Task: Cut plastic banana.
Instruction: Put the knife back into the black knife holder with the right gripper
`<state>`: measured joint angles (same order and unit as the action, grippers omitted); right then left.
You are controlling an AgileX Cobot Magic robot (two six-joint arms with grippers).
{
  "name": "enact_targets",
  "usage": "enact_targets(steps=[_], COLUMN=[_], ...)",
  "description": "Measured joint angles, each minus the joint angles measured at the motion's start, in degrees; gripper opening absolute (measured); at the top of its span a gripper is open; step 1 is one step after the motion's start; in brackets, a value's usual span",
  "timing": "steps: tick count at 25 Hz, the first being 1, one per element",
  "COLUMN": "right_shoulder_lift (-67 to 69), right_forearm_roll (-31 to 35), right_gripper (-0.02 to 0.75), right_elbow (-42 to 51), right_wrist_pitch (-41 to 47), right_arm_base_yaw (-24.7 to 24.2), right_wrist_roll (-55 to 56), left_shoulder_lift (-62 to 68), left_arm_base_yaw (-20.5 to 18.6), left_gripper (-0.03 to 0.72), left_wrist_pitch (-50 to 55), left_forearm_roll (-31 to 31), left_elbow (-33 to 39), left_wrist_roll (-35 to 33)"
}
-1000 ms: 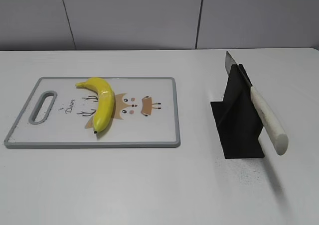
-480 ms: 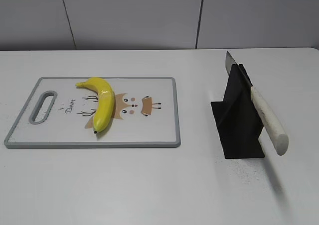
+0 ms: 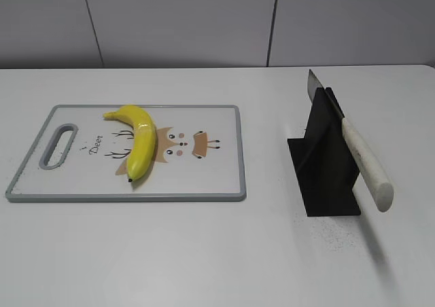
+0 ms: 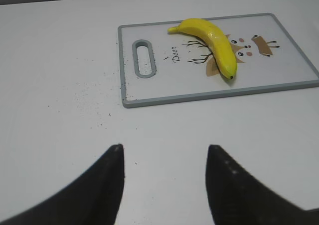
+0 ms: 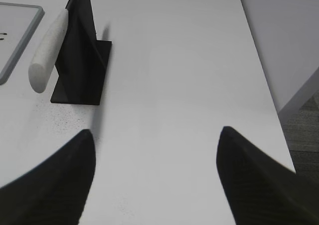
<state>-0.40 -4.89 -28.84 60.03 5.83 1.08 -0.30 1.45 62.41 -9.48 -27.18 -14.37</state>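
The plastic banana (image 3: 138, 140) is yellow and curved, with a dark tip toward the front. It lies on a white cutting board (image 3: 217, 178) with a grey rim and a deer drawing. It also shows in the left wrist view (image 4: 212, 40), on the board (image 4: 149, 93). A knife with a white handle (image 3: 366, 163) rests slanted in a black stand (image 3: 325, 168); the right wrist view shows the handle (image 5: 47, 48) and stand (image 5: 82, 60) too. My left gripper (image 4: 164, 148) is open and empty, near side of the board. My right gripper (image 5: 155, 131) is open and empty, right of the stand. Neither gripper shows in the exterior view.
The white table (image 3: 204, 253) carries dark specks near the stand and left of the board. Its right edge (image 5: 259, 60) drops off beside a white wall panel. A grey panelled wall (image 3: 177, 22) stands behind the table.
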Motion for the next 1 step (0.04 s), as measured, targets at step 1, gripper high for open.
enact_targets(steps=[1], right_shoulder_lift=[0.0], right_forearm_roll=[0.0], right_gripper=[0.574], right_elbow=[0.0], right_wrist_pitch=[0.0], right_arm_base_yaw=[0.0], right_wrist_roll=[0.0], left_shoulder_lift=[0.0], left_arm_base_yaw=[0.0], left_gripper=[0.515], left_wrist_pitch=[0.0], left_forearm_roll=[0.0], left_elbow=[0.0], left_wrist_roll=[0.0])
